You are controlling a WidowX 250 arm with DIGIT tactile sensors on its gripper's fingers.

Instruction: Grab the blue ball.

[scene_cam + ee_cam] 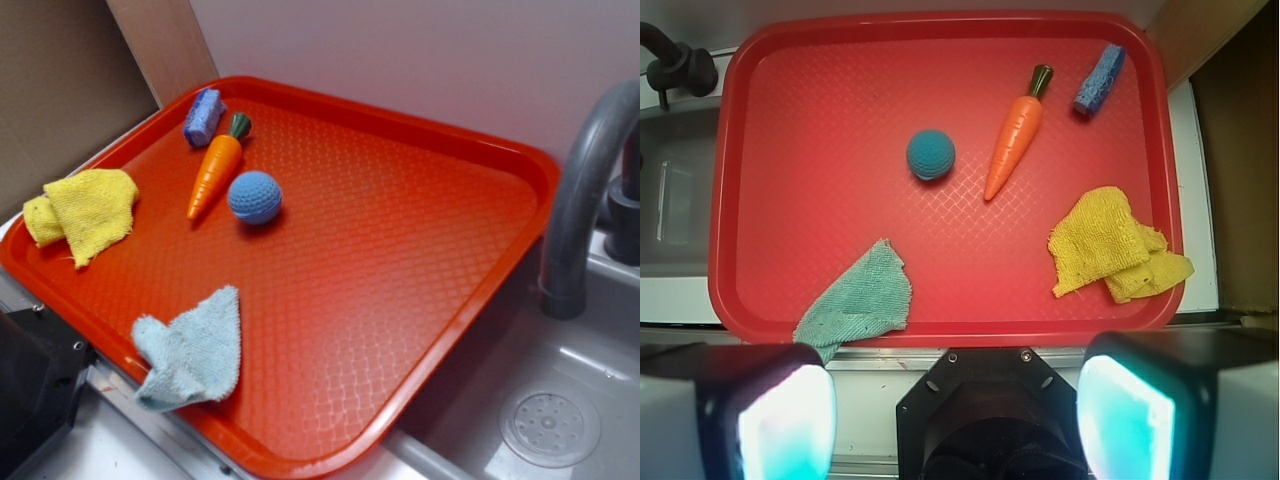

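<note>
Sitting on the red tray (420,140) is the blue ball (255,197). It is small and round, and it looks knitted. It rests on the bumpy tray floor, just beside the toy carrot (214,175) but not touching it. In the wrist view the blue ball (931,154) is a little above the middle of the tray (820,120), with the carrot (1014,142) to its right.

The carrot is orange with a dark green top. It lies flat. Near its green end lies a blue sponge block (204,117), close to the tray's corner.

A yellow rag (85,210) is bunched up at one side of the tray, and part of it hangs over the rim. A light blue rag (195,350) lies at the near edge, and one corner of it hangs over the rim too. Both rags are well apart from the ball.

Beside the tray is a grey toy sink (560,400) with a round drain (550,428) and a bent grey tap (585,190).

The gripper (955,420) is seen only in the wrist view. Its two fingers (785,425) stand far apart at the bottom corners, with nothing between them. It is high over the tray's near edge, well away from the ball.
</note>
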